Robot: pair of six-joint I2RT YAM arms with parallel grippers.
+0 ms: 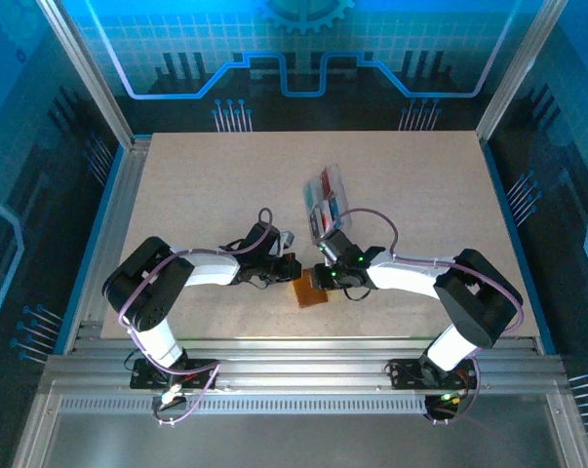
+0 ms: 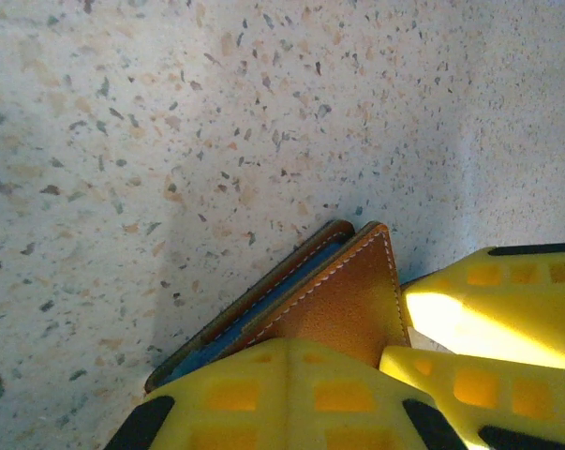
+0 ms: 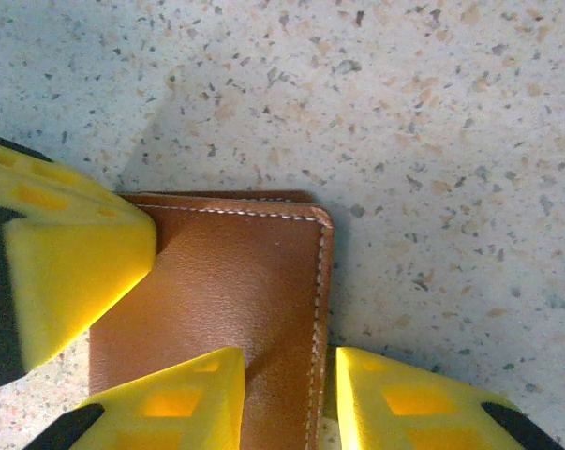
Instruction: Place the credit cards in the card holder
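The card holder (image 3: 216,300) looked light and floppy (best pinched edgewise); the closed left end effector (image 3: 95,267) rested on it, while the right end effector (image 3: 287,375) straddled its edge, slightly parted.

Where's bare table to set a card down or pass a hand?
Free: the table left and right of the clear tray, plus the far strip beyond it. Crowded: near centre, left fingers and right fingers meet on the card holder, tray just behind.

**No legible txt**

No words, nos. or brands readable anywhere. The card holder (image 3: 226,300) has plain leather w/ stitching only. The credit cards (image 1: 321,213) are too small to read. The back wall has a gear graphic (image 1: 305,12), no lettering.
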